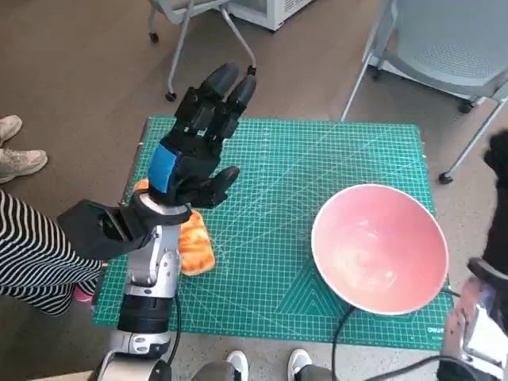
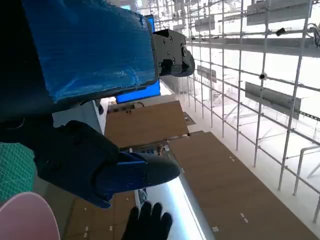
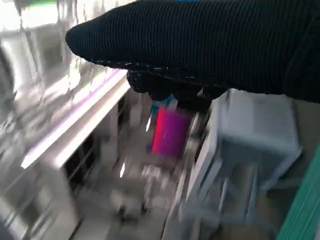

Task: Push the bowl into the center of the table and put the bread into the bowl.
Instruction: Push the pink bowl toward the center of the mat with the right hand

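The pink bowl [image 1: 379, 248] stands empty on the green mat's front right part, near the table edge; its rim [image 2: 25, 216] also shows in the left wrist view. The orange bread [image 1: 195, 248] lies on the mat's left side, partly hidden under my left wrist. My left hand [image 1: 198, 147] is raised above the mat's left part, fingers stretched out and apart, holding nothing. My right hand [image 1: 499, 160] shows only in part, as a black glove and silver wrist at the right picture edge, beyond the bowl and off the table. The left wrist view shows that right hand [image 2: 148, 223] with fingers spread and empty.
The green cutting mat [image 1: 317, 151] covers the small table. Chair legs [image 1: 184, 48] stand behind the table and a grey chair [image 1: 444, 48] at the back right. A person's striped leg [image 1: 32, 254] is at the left, with shoes [image 1: 266, 363] at the front edge.
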### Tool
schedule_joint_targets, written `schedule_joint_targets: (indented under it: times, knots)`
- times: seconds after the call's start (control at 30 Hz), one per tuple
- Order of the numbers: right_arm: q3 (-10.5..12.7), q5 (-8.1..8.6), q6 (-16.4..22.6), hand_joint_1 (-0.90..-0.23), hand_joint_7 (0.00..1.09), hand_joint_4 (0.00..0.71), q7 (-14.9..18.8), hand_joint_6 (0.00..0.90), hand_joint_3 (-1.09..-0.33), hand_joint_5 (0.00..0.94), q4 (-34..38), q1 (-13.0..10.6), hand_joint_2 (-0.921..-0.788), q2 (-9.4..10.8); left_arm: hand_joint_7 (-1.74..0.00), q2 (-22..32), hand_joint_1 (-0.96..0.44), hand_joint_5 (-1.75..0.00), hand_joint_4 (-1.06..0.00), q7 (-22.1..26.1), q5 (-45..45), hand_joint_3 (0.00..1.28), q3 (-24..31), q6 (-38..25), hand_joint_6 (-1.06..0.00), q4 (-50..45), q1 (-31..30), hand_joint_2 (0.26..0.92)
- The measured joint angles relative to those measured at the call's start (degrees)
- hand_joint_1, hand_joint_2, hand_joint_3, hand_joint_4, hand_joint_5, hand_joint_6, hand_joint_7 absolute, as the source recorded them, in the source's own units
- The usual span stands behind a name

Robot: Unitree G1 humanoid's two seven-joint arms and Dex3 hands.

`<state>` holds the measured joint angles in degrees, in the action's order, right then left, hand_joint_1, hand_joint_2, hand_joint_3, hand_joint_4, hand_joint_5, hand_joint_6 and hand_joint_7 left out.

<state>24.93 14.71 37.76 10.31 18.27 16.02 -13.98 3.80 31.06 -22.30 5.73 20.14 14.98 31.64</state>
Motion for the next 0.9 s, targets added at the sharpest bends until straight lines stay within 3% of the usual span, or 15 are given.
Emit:
schedule_joint_targets:
  times: [0.27,0.57,0.9]
  knots:
    - [3.40,1.40,5.22,-0.619,0.52,0.173,-0.77,0.047,-0.760,0.001,14.05,-0.32,-0.921,-0.50,-0.40,0.13,-0.48,-0.23,-0.01,-0.54,0.17,0.55,0.16,0.97,0.00,0.01,-0.02,0.732]
    - [4.09,2.76,8.54,-0.581,0.47,0.156,-1.03,0.055,-0.782,0.000,24.88,0.83,-0.921,0.52,-0.41,0.19,-0.48,-0.22,-0.02,-0.57,0.69,0.49,0.20,1.94,0.00,0.51,-0.02,0.758]
    - [4.06,6.14,9.77,-0.568,0.44,0.126,3.88,0.052,-0.805,0.003,35.16,4.42,-0.921,2.88,-0.42,0.41,-0.47,-0.22,-0.02,-0.06,1.16,0.47,0.30,1.96,0.00,1.91,-0.01,0.769]
